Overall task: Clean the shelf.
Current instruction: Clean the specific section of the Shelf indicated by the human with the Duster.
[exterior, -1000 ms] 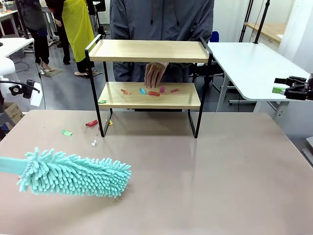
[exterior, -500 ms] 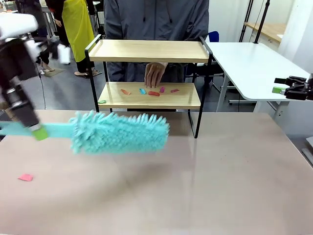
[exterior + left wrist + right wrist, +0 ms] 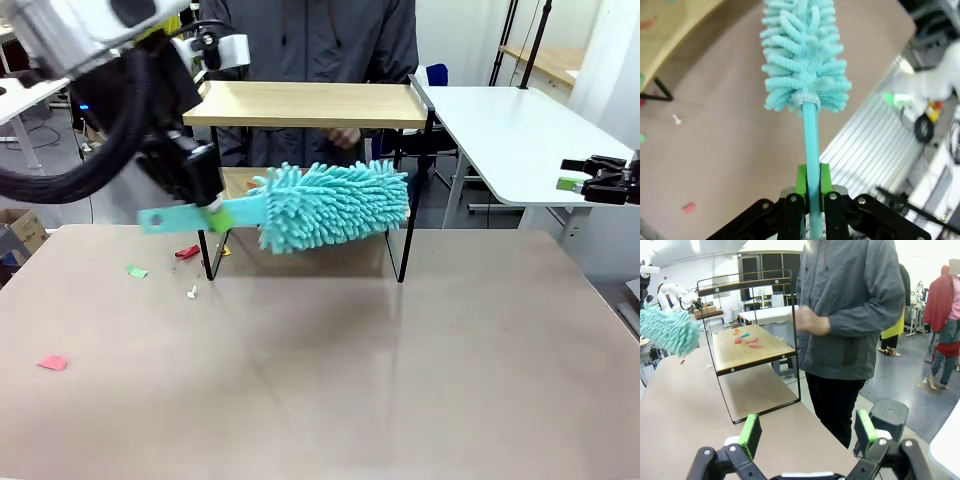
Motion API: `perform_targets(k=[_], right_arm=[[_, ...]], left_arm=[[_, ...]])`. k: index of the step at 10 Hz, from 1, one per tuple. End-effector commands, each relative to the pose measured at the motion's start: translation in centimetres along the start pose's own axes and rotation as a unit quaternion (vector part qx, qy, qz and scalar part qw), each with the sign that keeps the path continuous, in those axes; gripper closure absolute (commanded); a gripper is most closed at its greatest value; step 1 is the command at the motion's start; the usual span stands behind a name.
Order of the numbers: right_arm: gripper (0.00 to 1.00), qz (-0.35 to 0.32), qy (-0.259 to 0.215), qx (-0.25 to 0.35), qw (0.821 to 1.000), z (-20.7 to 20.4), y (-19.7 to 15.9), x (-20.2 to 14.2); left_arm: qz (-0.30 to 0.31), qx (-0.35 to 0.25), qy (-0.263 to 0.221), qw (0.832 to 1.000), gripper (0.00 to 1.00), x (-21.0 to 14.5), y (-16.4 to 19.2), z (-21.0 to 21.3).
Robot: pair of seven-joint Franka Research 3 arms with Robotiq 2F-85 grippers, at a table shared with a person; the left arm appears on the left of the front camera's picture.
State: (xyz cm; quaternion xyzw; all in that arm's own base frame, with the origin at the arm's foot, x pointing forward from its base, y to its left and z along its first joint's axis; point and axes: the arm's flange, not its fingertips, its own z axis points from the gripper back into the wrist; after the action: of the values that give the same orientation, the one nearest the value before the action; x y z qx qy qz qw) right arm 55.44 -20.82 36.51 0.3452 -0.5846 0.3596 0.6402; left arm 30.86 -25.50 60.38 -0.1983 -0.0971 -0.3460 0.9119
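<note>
Clamping the thin teal handle (image 3: 811, 130), the left gripper (image 3: 812, 175) has both green pads pressed flat on it, nothing between them but the stick. Fluffy teal duster (image 3: 802, 55) stands straight out from the fingers toward 12 o'clock in the wrist view.

Front view: left gripper (image 3: 212, 208) at 10 o'clock, duster (image 3: 330, 205) lying level and pointing toward 3 o'clock, its head across the lower tier of the shelf (image 3: 310, 103). Cannot tell whether the fibres touch board or frame.

Shelf stands at 12 o'clock on the brown table (image 3: 400, 380), both boards level. Coloured scraps (image 3: 747, 340) lie on the lower board. More scraps on the table at 9 o'clock: red (image 3: 187, 252), green (image 3: 137, 271), pink (image 3: 52, 363).

Person (image 3: 320, 40) behind the shelf, one hand (image 3: 812, 322) held up at the waist, clear of the boards.

Right gripper (image 3: 807, 432) at 3 o'clock in the front view, well off to the side, pads wide apart, nothing in them.
</note>
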Motion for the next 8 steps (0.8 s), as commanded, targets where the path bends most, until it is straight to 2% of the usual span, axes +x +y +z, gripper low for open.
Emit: perform_targets(k=[1, 3, 5, 8], right_arm=[[0.0, -0.006, 0.002, -0.005, 1.0, -0.2, 0.1, 0.6], [0.0, -0.006, 0.002, -0.005, 1.0, -0.2, 0.1, 0.6], [0.0, -0.006, 0.002, -0.005, 1.0, -0.2, 0.1, 0.6], [0.0, -0.006, 0.002, -0.005, 1.0, -0.2, 0.1, 0.6]], left_arm=[[0.056, 0.042, -0.055, 0.996, 0.87, 2.4, -0.9, -1.1], [0.078, 0.099, -0.076, 0.989, 0.87, 5.4, -2.3, -3.3], [0.085, 0.118, -0.107, 0.984, 0.87, 8.2, -3.2, -5.5], [0.115, 0.146, -0.112, 0.976, 0.87, 12.6, -4.1, -9.5]])
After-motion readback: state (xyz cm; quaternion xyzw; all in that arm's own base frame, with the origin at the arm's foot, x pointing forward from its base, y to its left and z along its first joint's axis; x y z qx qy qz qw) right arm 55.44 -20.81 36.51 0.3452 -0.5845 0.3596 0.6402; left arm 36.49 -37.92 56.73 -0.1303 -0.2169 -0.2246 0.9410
